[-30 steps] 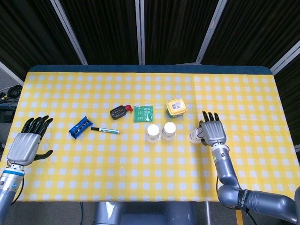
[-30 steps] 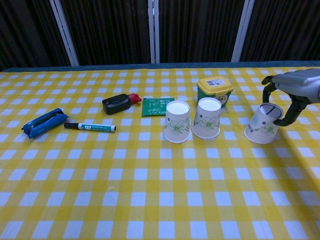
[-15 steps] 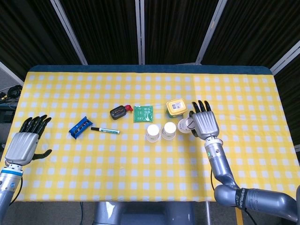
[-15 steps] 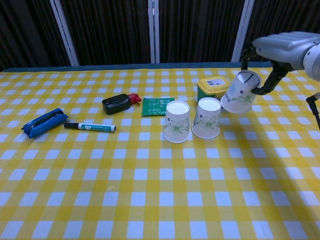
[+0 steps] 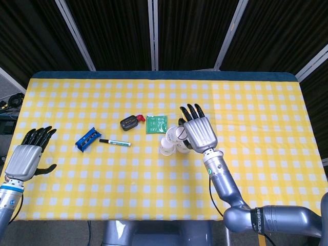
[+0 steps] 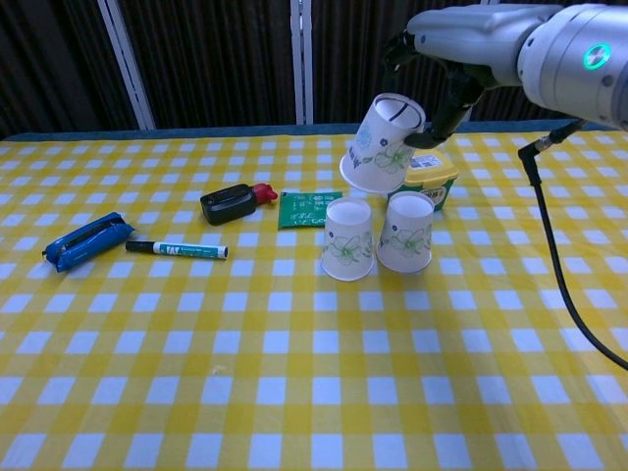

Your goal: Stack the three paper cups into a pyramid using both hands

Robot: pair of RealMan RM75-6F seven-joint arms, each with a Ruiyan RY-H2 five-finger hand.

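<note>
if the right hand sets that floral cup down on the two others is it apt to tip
Probably: the held cup hangs tilted in the right hand, and the upturned cups offer only narrow bases. Thin paper looks light, so it may crush or slide.

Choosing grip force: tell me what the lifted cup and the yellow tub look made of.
Lifted cup: apparently thin paper, matte white with a printed green flower pattern. Yellow tub: probably plastic, smooth with a slight sheen and a labelled lid, half hidden behind the cups.

The right hand (image 6: 446, 44) has lifted the third cup (image 6: 383, 145) off the worktop (image 6: 294, 373) at the right and carried it left. It now hangs tilted in the air above the two standing cups (image 6: 378, 235).
</note>
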